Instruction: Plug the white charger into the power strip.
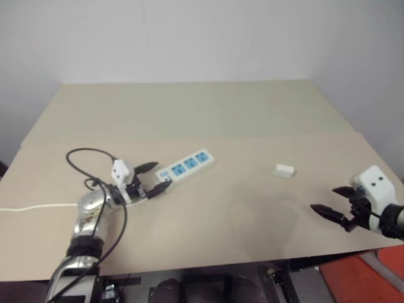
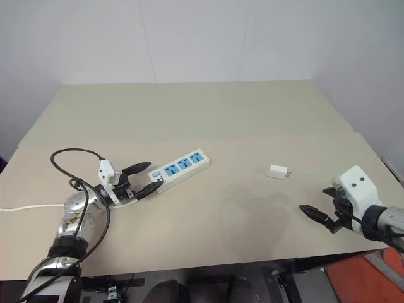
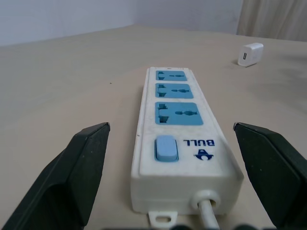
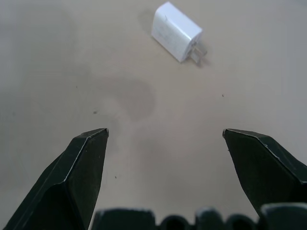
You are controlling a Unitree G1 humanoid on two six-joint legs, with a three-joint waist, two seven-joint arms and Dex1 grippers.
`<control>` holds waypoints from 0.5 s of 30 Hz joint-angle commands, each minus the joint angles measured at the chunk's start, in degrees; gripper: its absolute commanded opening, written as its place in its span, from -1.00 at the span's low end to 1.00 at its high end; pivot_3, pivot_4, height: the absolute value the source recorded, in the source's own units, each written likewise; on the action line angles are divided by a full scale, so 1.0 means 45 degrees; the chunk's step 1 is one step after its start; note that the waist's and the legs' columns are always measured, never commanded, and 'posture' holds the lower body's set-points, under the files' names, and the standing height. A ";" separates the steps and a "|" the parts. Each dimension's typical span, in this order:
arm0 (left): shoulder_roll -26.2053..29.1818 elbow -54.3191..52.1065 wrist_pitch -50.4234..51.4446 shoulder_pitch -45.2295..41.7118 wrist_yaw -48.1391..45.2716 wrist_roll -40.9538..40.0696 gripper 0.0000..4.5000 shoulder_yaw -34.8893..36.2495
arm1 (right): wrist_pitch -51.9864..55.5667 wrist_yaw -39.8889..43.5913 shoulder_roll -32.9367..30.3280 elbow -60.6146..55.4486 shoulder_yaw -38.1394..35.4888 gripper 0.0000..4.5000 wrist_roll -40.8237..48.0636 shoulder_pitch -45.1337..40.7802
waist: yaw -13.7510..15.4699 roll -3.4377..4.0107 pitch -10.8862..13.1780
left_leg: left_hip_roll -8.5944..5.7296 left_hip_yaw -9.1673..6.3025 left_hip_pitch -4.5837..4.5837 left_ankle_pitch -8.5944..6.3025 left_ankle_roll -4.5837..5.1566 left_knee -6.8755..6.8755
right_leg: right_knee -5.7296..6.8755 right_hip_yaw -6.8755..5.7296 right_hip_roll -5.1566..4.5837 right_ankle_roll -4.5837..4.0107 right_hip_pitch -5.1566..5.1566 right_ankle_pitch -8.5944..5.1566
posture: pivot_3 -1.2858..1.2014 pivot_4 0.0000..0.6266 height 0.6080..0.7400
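- Beige table point(image 1: 208, 113) carries everything, its top made of 2 boards with a seam running across between the far and near halves.
- White strip point(image 1: 187, 165) lies flat on the near board, left of centre, angled so its 3 blue sockets run away to the right; the wrist view shows a pale blue switch point(image 3: 165, 147) at the near end and the cord point(image 3: 207, 212) leaving from that same end.
- Left gripper point(image 1: 150, 178) sits at the strip's switch end with its 2 black fingers point(image 3: 72, 179) spread wide, 1 on each side of the strip, gripping nothing; in the wrist view a gap shows between each finger and the casing.
- Right gripper point(image 1: 334, 202) hangs over the table's near right corner, released and spread wide, with nothing between its fingers point(image 4: 76, 177); it points toward the charger, well short of it.
- Black cable point(image 1: 85, 158) loops above the left arm, and a thin white cord point(image 1: 31, 206) trails off the table's left edge.
- White charger point(image 1: 285, 170) lies on its side on the table, right of centre, well apart from the strip and both grippers, with its 2 metal prongs point(image 4: 200, 51) bare.
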 commanded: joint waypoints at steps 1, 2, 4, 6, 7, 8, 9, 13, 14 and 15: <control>-0.0026 -0.0004 -0.0434 -0.0254 -0.0389 0.0026 0.99 0.0049 | -0.0178 -0.0072 0.0008 -0.0472 -0.0687 1.00 -0.0023 0.0149 | -0.0012 0.0000 0.0000 | 0.0000 0.0000 -0.0001 0.0000 0.0000 0.0000 | -0.0003 0.0000 0.0000 0.0002 0.0000 0.0001 | 0.03 -0.52 1.00; -0.0018 0.0012 -0.0456 -0.0261 -0.0483 0.0080 0.99 0.0005 | -0.0170 -0.0073 0.0017 -0.0515 -0.0738 1.00 -0.0005 0.0201 | -0.0014 0.0000 0.0000 | 0.0001 0.0001 0.0000 0.0000 0.0000 0.0000 | -0.0004 0.0000 0.0000 0.0002 0.0000 0.0001 | 0.03 -0.52 1.00; -0.0008 0.0104 -0.0501 -0.0285 -0.0591 0.0201 0.99 -0.0044 | -0.0115 -0.0032 0.0062 -0.0676 -0.0871 1.00 0.0133 0.0269 | -0.0007 0.0000 0.0000 | 0.0001 0.0001 0.0002 0.0000 0.0000 0.0000 | -0.0003 0.0001 0.0000 0.0002 0.0001 0.0002 | 0.03 -0.52 1.00; -0.0012 0.0390 -0.0627 -0.0366 -0.0565 0.0395 0.99 -0.0085 | -0.0133 0.0034 0.0098 -0.0832 -0.0924 1.00 0.0251 0.0302 | -0.0006 0.0000 0.0000 | 0.0002 0.0000 0.0003 0.0000 0.0000 0.0001 | -0.0002 0.0001 0.0000 0.0002 0.0001 0.0003 | 0.03 -0.52 1.00; -0.0019 0.0570 -0.0749 -0.0411 -0.0524 0.0540 0.99 -0.0107 | -0.0222 0.0126 0.0128 -0.0930 -0.0966 1.00 0.0327 0.0316 | -0.0006 0.0000 0.0000 | 0.0003 -0.0001 0.0002 -0.0001 0.0001 0.0000 | -0.0003 0.0001 0.0000 0.0002 0.0000 0.0003 | 0.03 -0.52 1.00; -0.0033 0.0753 -0.0897 -0.0461 -0.0435 0.0694 0.99 -0.0129 | -0.0227 0.0287 0.0201 -0.1052 -0.1092 1.00 0.0583 0.0261 | -0.0006 0.0000 0.0000 | 0.0003 -0.0002 0.0003 -0.0001 0.0002 0.0000 | -0.0002 0.0001 0.0000 0.0002 0.0002 0.0004 | 0.03 -0.52 1.00; -0.0065 0.0940 -0.1009 -0.0531 -0.0310 0.0820 0.99 -0.0137 | -0.0250 0.0462 0.0273 -0.1226 -0.1243 1.00 0.0875 0.0187 | -0.0004 0.0000 0.0000 | 0.0003 -0.0002 0.0002 -0.0003 0.0005 0.0001 | -0.0003 0.0001 0.0000 0.0002 0.0001 0.0004 | 0.03 -0.52 1.00; -0.0224 0.1408 -0.1203 -0.0785 -0.0150 0.0944 0.99 -0.0066 | -0.0490 0.1024 0.0320 -0.1791 -0.1539 1.00 0.1548 0.0068 | 0.0003 0.0000 0.0000 | 0.0005 -0.0005 0.0002 -0.0006 0.0011 0.0001 | -0.0005 0.0001 0.0000 0.0003 0.0003 0.0007 | 0.03 -0.52 1.00; -0.0262 0.1502 -0.1244 -0.0847 -0.0127 0.0975 0.99 -0.0067 | -0.0514 0.1111 0.0280 -0.1871 -0.1544 1.00 0.1625 0.0058 | 0.0006 -0.0001 0.0000 | 0.0005 -0.0006 0.0000 -0.0007 0.0012 0.0001 | -0.0005 0.0001 0.0000 0.0003 0.0003 0.0007 | 0.03 -0.52 1.00; -0.0288 0.1571 -0.1270 -0.0890 -0.0129 0.0988 0.99 -0.0065 | -0.0514 0.1147 0.0247 -0.1910 -0.1543 1.00 0.1667 0.0058 | 0.0004 -0.0002 0.0001 | 0.0005 -0.0006 -0.0001 -0.0009 0.0016 0.0001 | -0.0008 0.0001 0.0000 0.0005 0.0003 0.0008 | 0.03 -0.52 1.00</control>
